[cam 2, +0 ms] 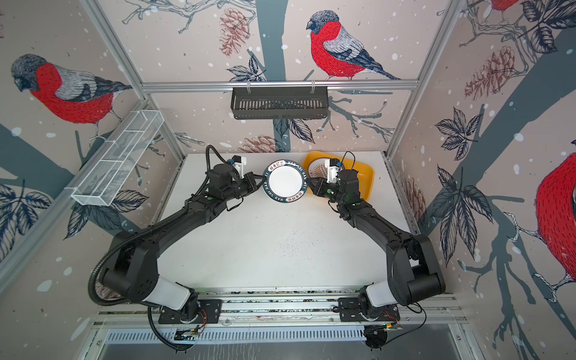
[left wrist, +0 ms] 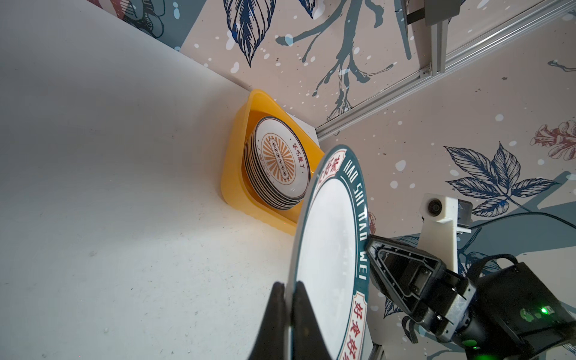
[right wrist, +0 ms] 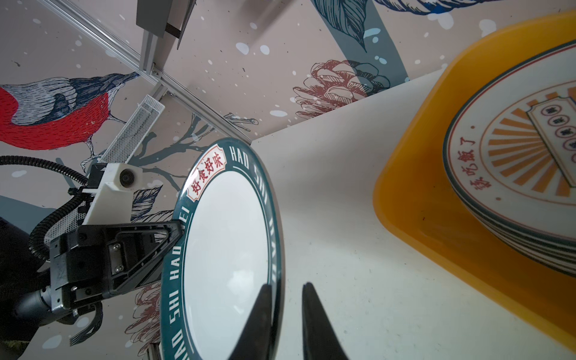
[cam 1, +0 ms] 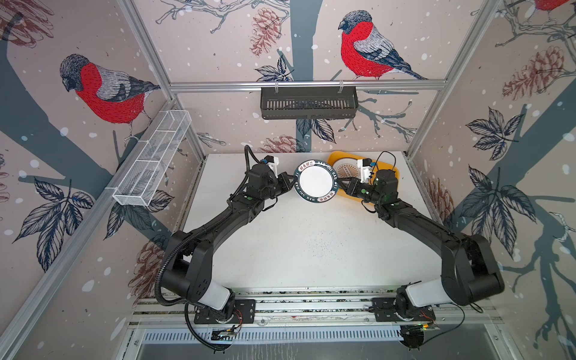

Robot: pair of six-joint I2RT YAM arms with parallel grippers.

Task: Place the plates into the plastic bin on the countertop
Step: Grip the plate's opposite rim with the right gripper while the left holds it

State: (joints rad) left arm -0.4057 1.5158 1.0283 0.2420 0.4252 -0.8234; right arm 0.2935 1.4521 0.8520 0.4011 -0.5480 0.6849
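1. Round white plate with a dark teal lettered rim [cam 1: 314,181] hangs face-up between the two arms. It is over the flat white countertop [cam 1: 296,243] and just beside the shallow rectangular yellow plastic tub [cam 1: 336,154]. It looks lifted clear of the surface, though I cannot be sure.
2. Left gripper [left wrist: 291,299]: jaws pinched tight on the rim at its own side, one finger on the face and one beneath. This grip carries the plate.
3. Right gripper [right wrist: 286,290]: jaws stand nearly together astride the opposite rim. A sliver of countertop shows between the rim and the outer finger. I cannot tell whether it bites.
4. My reading is a handover. The tub lies on the right arm's side, so the plate is offered edge-first across the middle.
5. Stack of like white plates [left wrist: 280,162], orange sunburst one on top, already sits inside the tub at one end.
6. Risk: if the left lets go before the right's pinch is firm, the plate drops.
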